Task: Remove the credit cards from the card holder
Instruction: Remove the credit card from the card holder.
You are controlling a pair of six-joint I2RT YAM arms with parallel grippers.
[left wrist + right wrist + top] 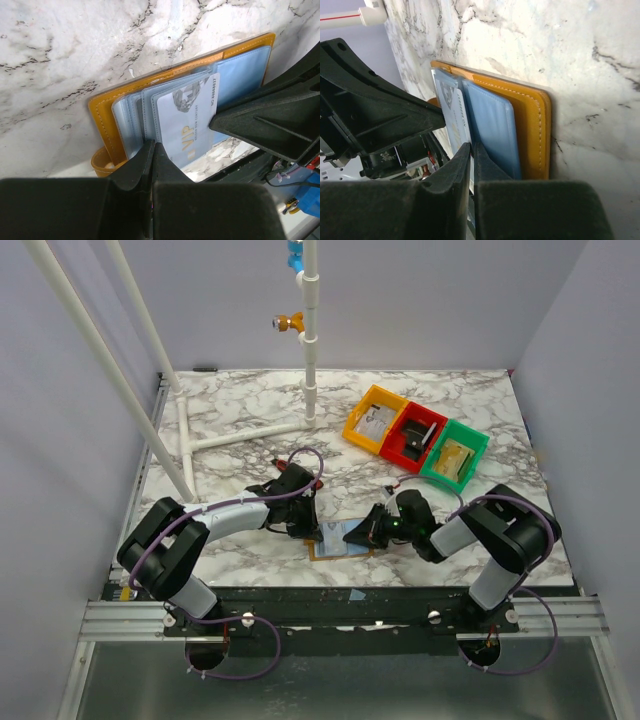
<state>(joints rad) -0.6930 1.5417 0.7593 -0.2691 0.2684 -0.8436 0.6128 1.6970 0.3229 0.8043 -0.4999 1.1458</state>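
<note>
You have the mustard-brown bifold leather card holder (320, 551) lying open on the white marble table (240, 420), near its front edge, between both arms. Your left gripper (152, 150) is closed tight, its tips at the edge of the blue sleeves (131, 125). Your right gripper (471, 150) stands nearly closed at the pale VIP credit card (185, 125), which is partly tucked in those sleeves. You cannot tell whether it pinches the card.

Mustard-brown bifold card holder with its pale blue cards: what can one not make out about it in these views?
- Top external view: the mustard-brown bifold card holder is too small to count what it holds.
- Left wrist view: the left gripper hides the near end of the pale blue VIP card.
- Right wrist view: the right gripper hides whether it pinches that card.
</note>
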